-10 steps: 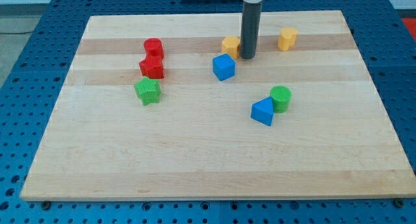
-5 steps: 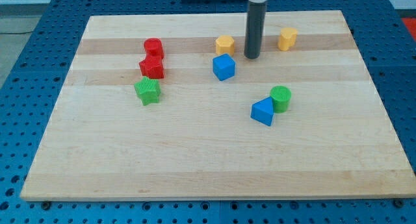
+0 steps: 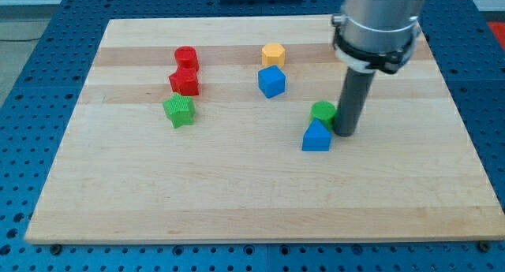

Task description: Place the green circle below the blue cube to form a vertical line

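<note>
my tip (image 3: 345,132) has swung from beside the far yellow block to the green circle (image 3: 322,111), touching its right side, nudging it left toward the blue cube (image 3: 271,81); no pincer is fitted, nothing is being held.

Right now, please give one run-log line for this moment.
tip: right of green circle, touching | blue cube: up-left of circle | blue wedge-like block: against circle | placement: not done
</note>
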